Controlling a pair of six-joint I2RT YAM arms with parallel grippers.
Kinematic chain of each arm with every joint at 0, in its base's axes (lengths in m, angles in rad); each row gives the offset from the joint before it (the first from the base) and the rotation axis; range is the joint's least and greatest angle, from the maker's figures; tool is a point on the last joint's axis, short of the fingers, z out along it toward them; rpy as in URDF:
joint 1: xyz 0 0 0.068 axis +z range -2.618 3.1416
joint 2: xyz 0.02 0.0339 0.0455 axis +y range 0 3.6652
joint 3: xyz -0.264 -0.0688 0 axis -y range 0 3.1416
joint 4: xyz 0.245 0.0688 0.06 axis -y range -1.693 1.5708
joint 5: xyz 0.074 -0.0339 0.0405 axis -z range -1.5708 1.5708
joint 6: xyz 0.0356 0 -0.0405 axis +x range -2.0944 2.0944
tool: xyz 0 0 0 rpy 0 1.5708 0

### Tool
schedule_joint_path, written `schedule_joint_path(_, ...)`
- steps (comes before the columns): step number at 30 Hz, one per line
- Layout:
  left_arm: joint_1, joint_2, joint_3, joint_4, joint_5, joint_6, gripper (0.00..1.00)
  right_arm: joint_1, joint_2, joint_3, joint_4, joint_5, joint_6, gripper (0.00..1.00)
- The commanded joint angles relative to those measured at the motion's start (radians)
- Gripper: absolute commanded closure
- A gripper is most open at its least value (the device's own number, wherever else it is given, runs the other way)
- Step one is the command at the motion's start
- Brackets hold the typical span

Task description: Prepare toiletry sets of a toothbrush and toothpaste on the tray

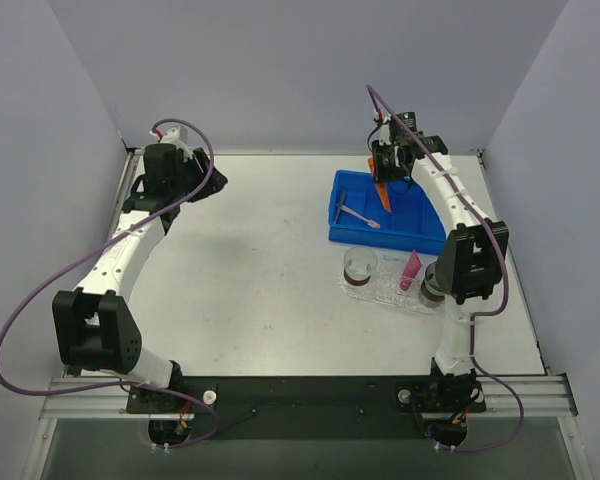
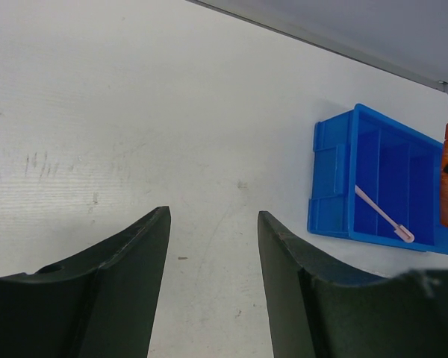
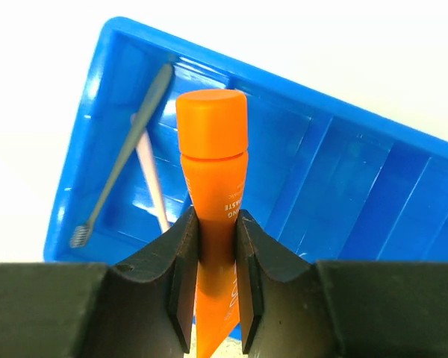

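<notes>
Currently, my right claw [image 3: 215,224] pinches the orange toothpaste tube [image 3: 211,142] lengthwise, cap outward, above the blue bin [image 3: 343,179] at the far right of the table [image 1: 260,250], with the tray [image 1: 385,287] just nearward, closest to this arm.

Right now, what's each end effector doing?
Left end effector: open, holding nothing.
Right end effector: closed on the orange toothpaste tube.

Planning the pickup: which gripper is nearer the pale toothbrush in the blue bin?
Right. The right gripper, holding the orange tube, hangs over the blue bin near the toothbrush; the left gripper is far to its left.
</notes>
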Motion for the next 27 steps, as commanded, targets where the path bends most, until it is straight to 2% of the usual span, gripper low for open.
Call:
schedule_joint_path(1, -0.018, -0.06, 0.053, 0.061, 0.021, -0.043, 0.4, 0.045, -0.143, 0.056, 0.016, 0.009, -0.015, 1.0)
schedule_joint_path(8, -0.061, -0.103, 0.059, 0.038, -0.016, -0.121, 0.4, 0.141, -0.255, -0.001, 0.024, 0.018, -0.015, 1.0)
schedule_joint_path(17, -0.182, -0.164, 0.001, 0.017, -0.042, -0.248, 0.38, 0.293, -0.418, -0.211, 0.059, 0.006, 0.025, 1.0)
schedule_joint_path(23, -0.225, -0.231, -0.12, 0.096, -0.045, -0.377, 0.28, 0.359, -0.507, -0.341, 0.074, -0.038, 0.048, 1.0)
schedule_joint_path(27, -0.297, -0.256, -0.166, 0.136, -0.083, -0.423, 0.26, 0.382, -0.547, -0.386, 0.084, -0.052, 0.065, 1.0)
